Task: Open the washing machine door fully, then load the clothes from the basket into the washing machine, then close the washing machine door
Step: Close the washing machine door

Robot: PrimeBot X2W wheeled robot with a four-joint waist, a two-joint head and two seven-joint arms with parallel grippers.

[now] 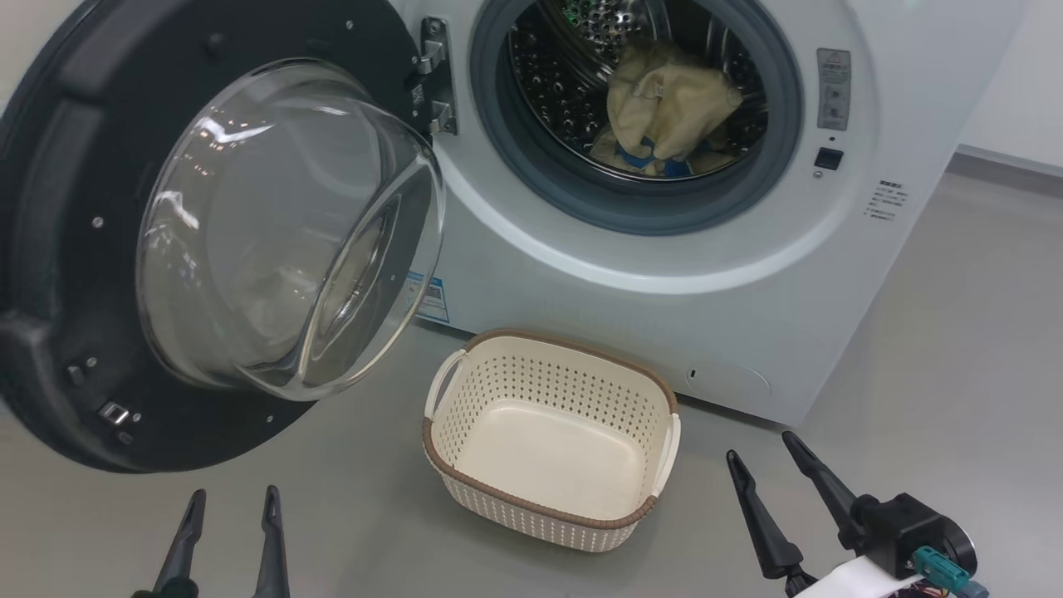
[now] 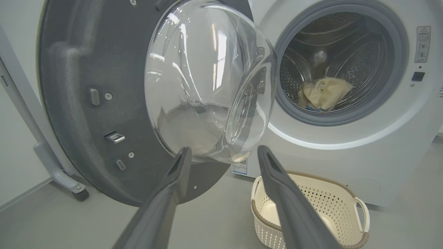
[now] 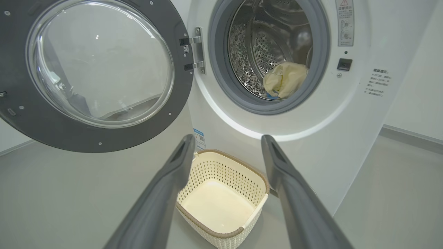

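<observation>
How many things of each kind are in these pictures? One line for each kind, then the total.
Washing machine: 1
Washing machine door: 1, open
Basket: 1, empty
Heap of clothes: 1, inside the washing machine
Grippers: 2, left gripper and right gripper, both open
Total: 6

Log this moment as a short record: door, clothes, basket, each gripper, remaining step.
door: washing machine door wide open, swung to the robot's left
clothes: cream clothes bundled inside the drum
basket: basket empty, on the floor before the washing machine
left: left gripper open, holding nothing
right: right gripper open, holding nothing
remaining step: close the door
</observation>
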